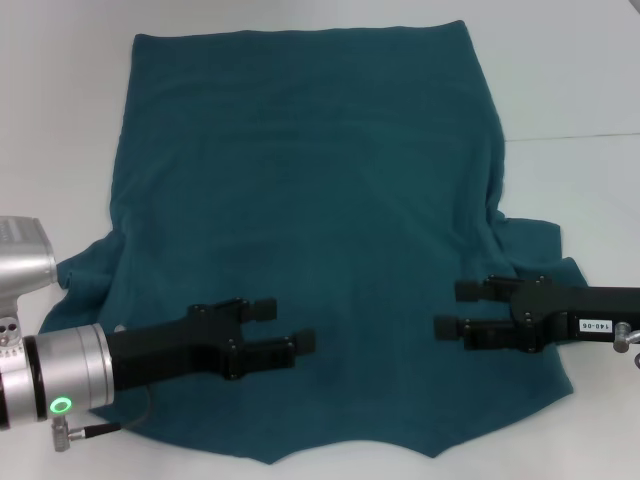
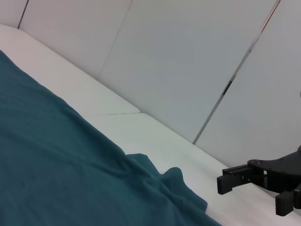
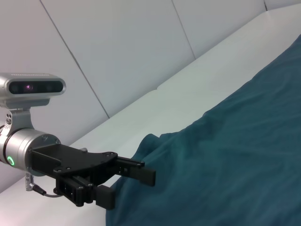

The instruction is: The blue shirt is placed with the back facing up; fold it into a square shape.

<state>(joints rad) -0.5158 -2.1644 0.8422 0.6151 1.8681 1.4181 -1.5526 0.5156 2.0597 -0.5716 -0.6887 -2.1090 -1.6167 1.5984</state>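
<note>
Fabric fills my head view: the blue shirt [image 1: 300, 220] lies spread flat on the white counter [image 1: 580, 90], long axis running away from me, sleeves bunched at either side of the near end. My left gripper [image 1: 285, 328] and right gripper [image 1: 452, 308] hover over that near end, jaws spread, pointing inward at each other. Each sleeve lies outboard of its own gripper, the right sleeve closer.

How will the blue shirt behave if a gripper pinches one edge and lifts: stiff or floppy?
Probably floppy: the blue shirt lies flat with soft ripples and a bunched sleeve on the table, so a lifted edge should drape and sag. Its matte fabric looks unlikely to slip. It is far larger than the left gripper and right gripper, both open above it, so one pinch would likely drag the rest.
</note>
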